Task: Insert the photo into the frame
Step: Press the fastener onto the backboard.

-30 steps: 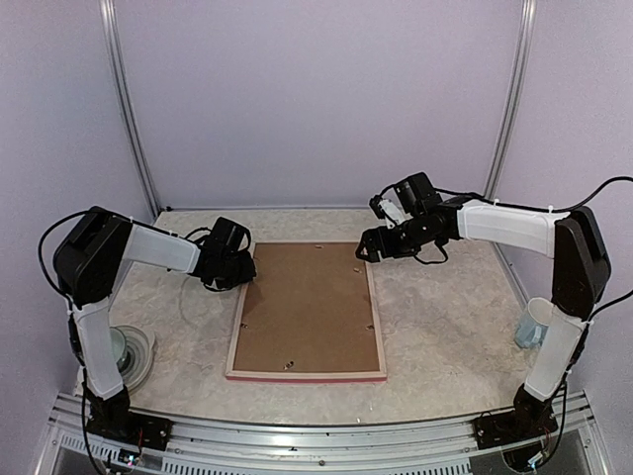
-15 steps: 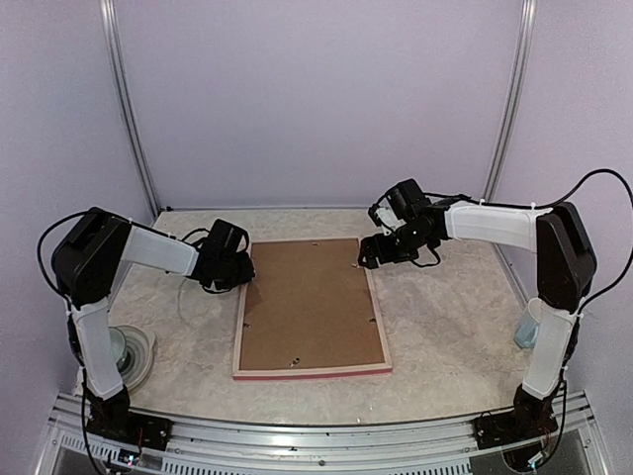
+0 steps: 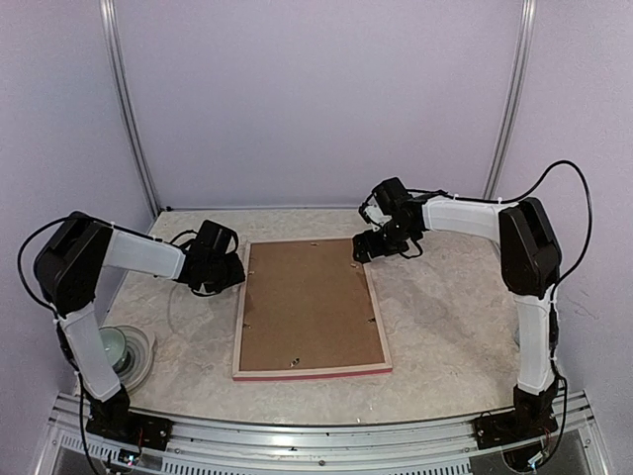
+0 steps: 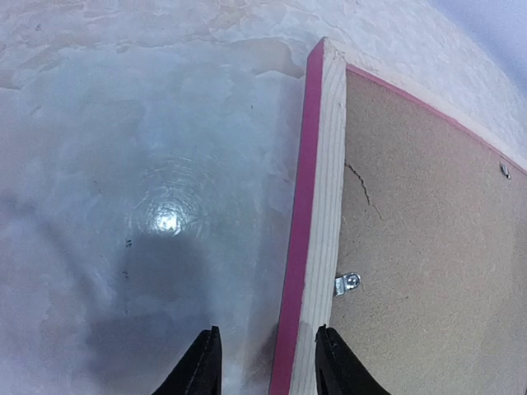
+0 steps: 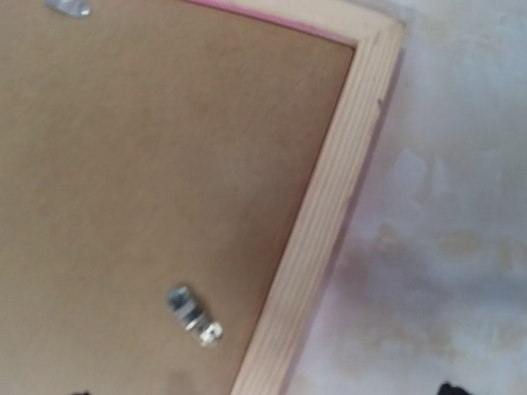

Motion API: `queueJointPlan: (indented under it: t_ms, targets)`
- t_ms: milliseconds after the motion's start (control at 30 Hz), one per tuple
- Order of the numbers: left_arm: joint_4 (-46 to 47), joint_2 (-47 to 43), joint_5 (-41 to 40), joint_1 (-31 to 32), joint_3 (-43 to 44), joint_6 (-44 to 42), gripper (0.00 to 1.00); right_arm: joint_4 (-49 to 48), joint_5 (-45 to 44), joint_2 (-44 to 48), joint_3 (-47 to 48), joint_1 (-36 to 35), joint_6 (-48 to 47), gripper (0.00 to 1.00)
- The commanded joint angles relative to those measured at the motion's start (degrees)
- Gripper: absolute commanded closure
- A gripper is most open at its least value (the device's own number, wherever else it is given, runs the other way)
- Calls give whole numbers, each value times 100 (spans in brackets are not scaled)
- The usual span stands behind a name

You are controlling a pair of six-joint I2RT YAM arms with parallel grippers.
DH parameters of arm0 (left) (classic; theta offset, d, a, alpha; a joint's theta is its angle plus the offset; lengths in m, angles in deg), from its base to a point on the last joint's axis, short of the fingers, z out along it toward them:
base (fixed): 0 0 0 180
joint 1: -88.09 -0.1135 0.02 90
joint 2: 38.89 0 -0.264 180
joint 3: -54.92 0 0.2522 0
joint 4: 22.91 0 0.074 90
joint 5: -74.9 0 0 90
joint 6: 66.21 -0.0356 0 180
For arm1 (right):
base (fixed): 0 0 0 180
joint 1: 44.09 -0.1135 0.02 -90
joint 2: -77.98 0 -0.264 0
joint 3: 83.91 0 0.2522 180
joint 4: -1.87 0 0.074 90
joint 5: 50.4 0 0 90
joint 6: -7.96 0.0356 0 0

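The frame (image 3: 310,307) lies face down on the table, pale wood back up and pink-red edge showing, with the brown backing board (image 3: 309,297) set in it. The photo is hidden. My left gripper (image 3: 235,272) is open at the frame's left rail. In the left wrist view (image 4: 267,331) one finger is over the table and the other over the rail (image 4: 317,206). My right gripper (image 3: 362,249) is over the frame's far right corner (image 5: 370,41). Only its dark fingertips (image 5: 449,387) show at the bottom of the right wrist view, far apart, holding nothing.
Small metal clips sit on the backing board (image 4: 347,284) (image 5: 193,314). A round pale dish (image 3: 134,351) stands near the left arm's base. The back wall and its metal posts (image 3: 129,119) close off the far side.
My right gripper has moved down at the frame's far right corner. My left gripper has drawn slightly left. The frame has turned a little on the table.
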Motion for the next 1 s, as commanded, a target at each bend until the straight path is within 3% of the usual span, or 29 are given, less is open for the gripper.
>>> queueJointPlan:
  t_ms: [0, 400, 967]
  targets:
    - [50, -470, -315, -92, -345, 32, 60, 189, 203, -298, 281, 95, -148, 10]
    - [557, -582, 85, -16, -701, -48, 58, 181, 513, -477, 379, 95, -342, 16]
    - [595, -144, 44, 330, -659, -15, 58, 297, 406, -642, 553, 77, -434, 23]
